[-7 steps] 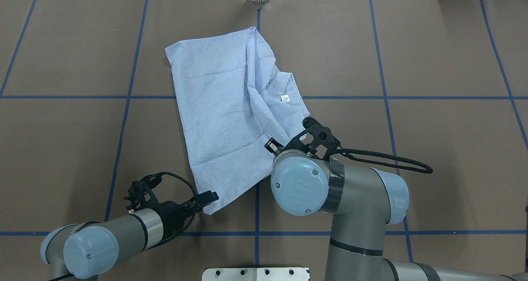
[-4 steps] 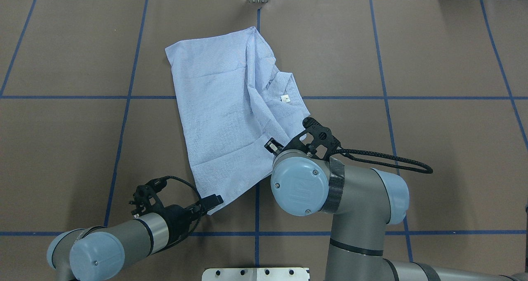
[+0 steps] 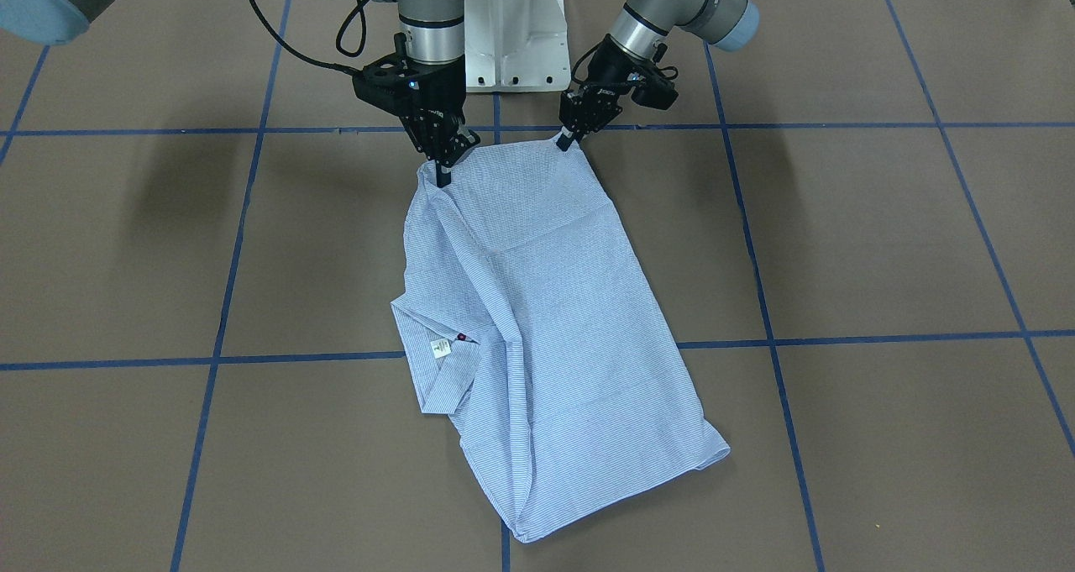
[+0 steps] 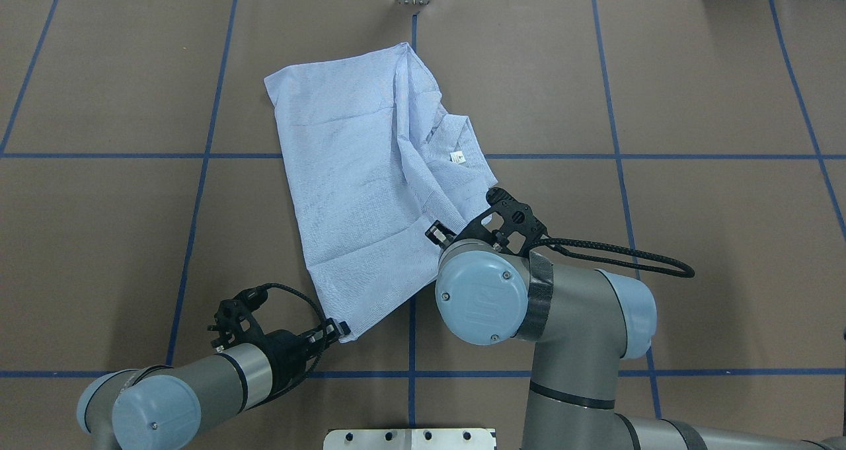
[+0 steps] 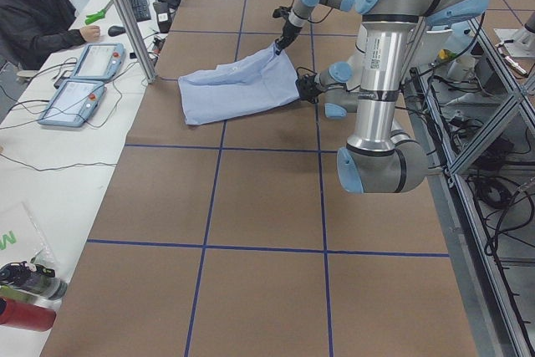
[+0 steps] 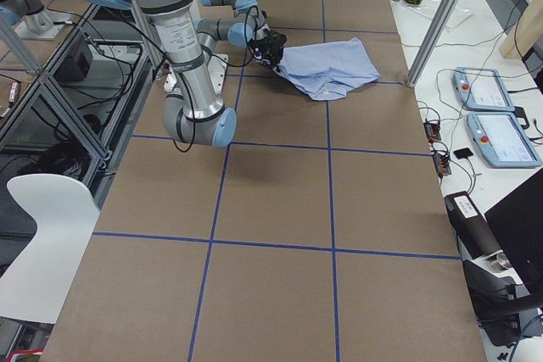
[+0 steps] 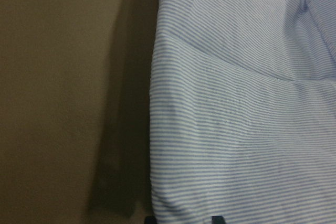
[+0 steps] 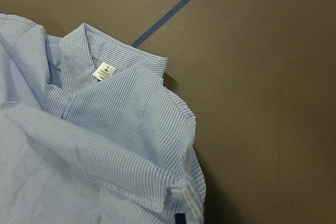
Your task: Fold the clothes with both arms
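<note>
The light blue striped shirt lies partly folded on the brown table, its collar and white label facing up. My left gripper is closing on the shirt's near hem corner, and striped cloth fills its wrist view. My right gripper is shut on the other near edge of the shirt. That edge runs down to a fingertip in the right wrist view, with the label above. In the overhead view the right gripper is mostly hidden under its own wrist.
The white pedestal base stands just behind both grippers. Blue tape lines grid the table. A person sits at a side desk with two control tablets beyond a metal post.
My left gripper slid right along the table to the shirt's near corner and is closing on it. The right arm has hardly moved.
</note>
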`<state>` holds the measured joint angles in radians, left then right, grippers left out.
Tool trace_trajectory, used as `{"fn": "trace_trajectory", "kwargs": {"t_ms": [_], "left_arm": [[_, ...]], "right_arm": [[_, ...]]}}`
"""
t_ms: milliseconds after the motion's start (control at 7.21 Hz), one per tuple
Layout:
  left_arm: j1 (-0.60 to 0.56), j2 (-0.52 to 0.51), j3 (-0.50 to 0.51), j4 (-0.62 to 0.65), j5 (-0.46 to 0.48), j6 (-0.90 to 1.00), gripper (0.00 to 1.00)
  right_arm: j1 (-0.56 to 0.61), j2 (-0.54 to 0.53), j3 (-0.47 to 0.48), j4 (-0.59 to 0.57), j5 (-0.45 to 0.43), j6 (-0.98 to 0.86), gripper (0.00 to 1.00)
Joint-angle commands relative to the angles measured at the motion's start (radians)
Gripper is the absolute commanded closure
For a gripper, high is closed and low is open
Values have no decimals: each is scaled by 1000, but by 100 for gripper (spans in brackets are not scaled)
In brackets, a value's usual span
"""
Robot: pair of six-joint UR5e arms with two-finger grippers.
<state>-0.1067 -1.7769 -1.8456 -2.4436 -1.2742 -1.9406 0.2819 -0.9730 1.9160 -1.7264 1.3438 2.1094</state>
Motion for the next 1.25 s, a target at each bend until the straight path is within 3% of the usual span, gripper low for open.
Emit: {"fn": "trace_trajectory", "kwargs": {"t_ms": [0,277,554,693,970,1109], "left_arm": [[-11,34,-105,2,-8,15,100],[-13,85,-249,12,-47,15,100],[-13,85,-450,191,-103,15,100],[-27,77,-530,281,-140,15,100],[-178,56,-512,394,-252,47,100],[-245,1,-456,408,-254,166,100]], "right_arm": [[0,-19,5,1,2,-5,100],[-53,-94,184,-46,-18,-2,100],[-137,-96,415,-280,-31,14,100],[-151,-92,486,-362,-29,35,100],[-130,-81,454,-374,-32,21,100],[-83,-38,375,-371,-34,6,100]]}}
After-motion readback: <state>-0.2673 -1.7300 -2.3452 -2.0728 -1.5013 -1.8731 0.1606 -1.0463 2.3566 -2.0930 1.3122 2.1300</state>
